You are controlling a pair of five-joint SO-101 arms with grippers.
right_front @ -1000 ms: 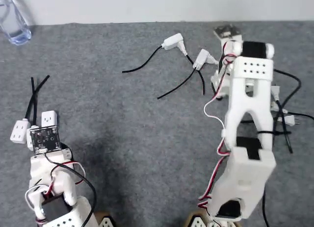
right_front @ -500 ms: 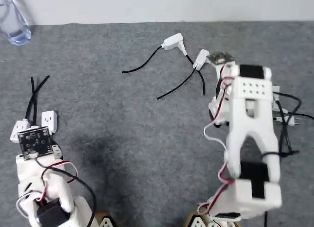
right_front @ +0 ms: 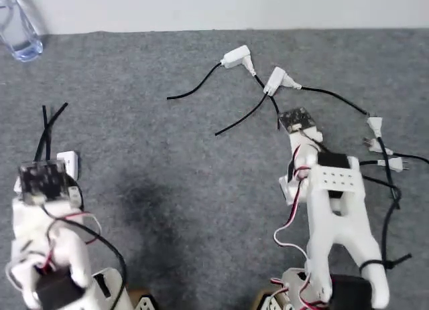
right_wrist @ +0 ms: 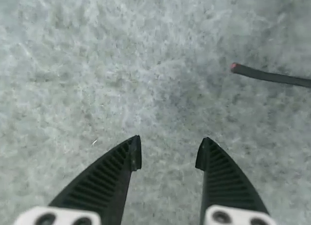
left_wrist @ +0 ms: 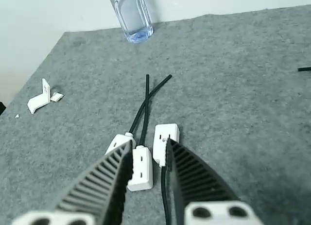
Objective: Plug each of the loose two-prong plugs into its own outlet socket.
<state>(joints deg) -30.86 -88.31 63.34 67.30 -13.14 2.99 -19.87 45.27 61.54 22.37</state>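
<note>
Ops: left gripper [left_wrist: 149, 148] state?

Dev: Spread. Fingers straddle the middle socket [left_wrist: 140, 167] of three white outlet sockets. Can't tell if the pads touch it. Second socket [left_wrist: 165, 137] sits just outside one finger, third socket [left_wrist: 118, 143] is partly hidden behind the other finger. Two of their black cords [left_wrist: 146, 101] run straight ahead of the tips, cut ends lying on the grey mat [left_wrist: 243, 89].

Ops: right gripper?

Dev: Right gripper [right_wrist: 169, 152] is spread too, nothing between the fingers, bare mat under it. Black cord end [right_wrist: 265, 77] with a reddish tip lies ahead of the tips and off to one side, well apart from them.

Ops: plugs?

Dev: High view has them on the outer side of the right arm [right_front: 332, 203]: far plug [right_front: 374, 125] and near plug [right_front: 397, 165], prongs showing on the near one, black cords tangled around both. Both loose on the mat, well apart from the three sockets at the left gripper. Ahead of the right arm are a far connector [right_front: 236, 57] and a near connector [right_front: 276, 79], white bodies on black cords, close together.

Ops: other stuff?

Dev: Clear bottle [left_wrist: 132, 16] far ahead of the left gripper at the mat's edge. Small white bits [left_wrist: 41, 95] off to one side of it, well apart.
</note>
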